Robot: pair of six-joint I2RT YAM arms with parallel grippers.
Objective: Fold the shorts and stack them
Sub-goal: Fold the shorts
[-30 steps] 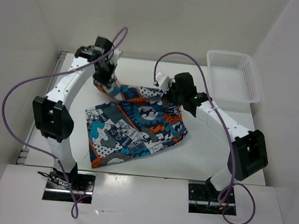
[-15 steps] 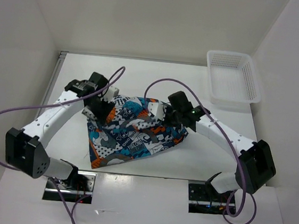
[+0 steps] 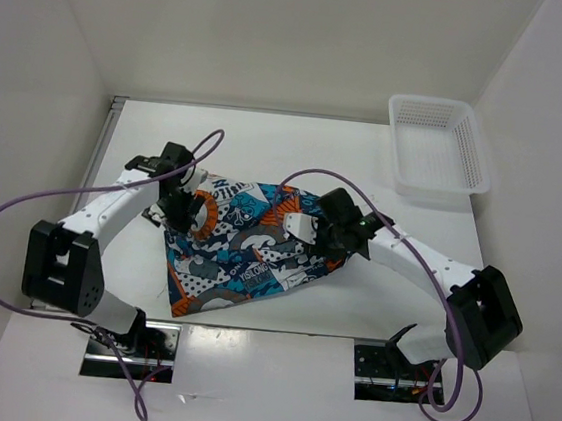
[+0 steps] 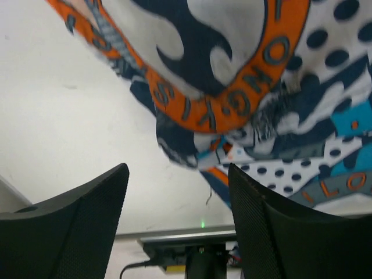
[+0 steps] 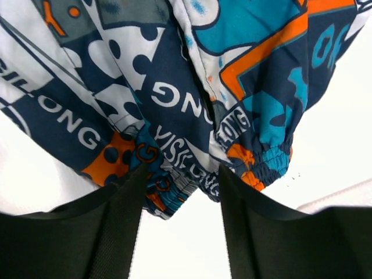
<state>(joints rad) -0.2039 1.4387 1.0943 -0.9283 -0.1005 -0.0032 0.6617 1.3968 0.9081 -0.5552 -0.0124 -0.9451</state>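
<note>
The shorts [image 3: 252, 248] lay bunched on the table [image 3: 382, 302] between the two arms, toward the near middle, a rumpled patch of teal, orange, white and dark grey, well apart from the white mesh basket [image 3: 438, 147] at the far right corner. The left gripper [image 4: 179, 168] sat at their left edge with its jaws spread wide and nothing between them; bare table showed in the gap, and an orange-banded fold of cloth lay just beyond the tips. The right gripper [image 5: 183, 171] was at the opposite edge, its jaws apart with the gathered elastic hem filling the space at their tips, and I could not tell whether it was pinching that hem or only resting over it. The fold looked uneven and not yet flattened, so I judged the folding step to be partway done. The main risk was at the right side: if those fingers had hold of the hem, a lift or pull away would drag the top layer and open the fold. On the left, closing on that nearby fold might catch only one layer and twist the pile.
</note>
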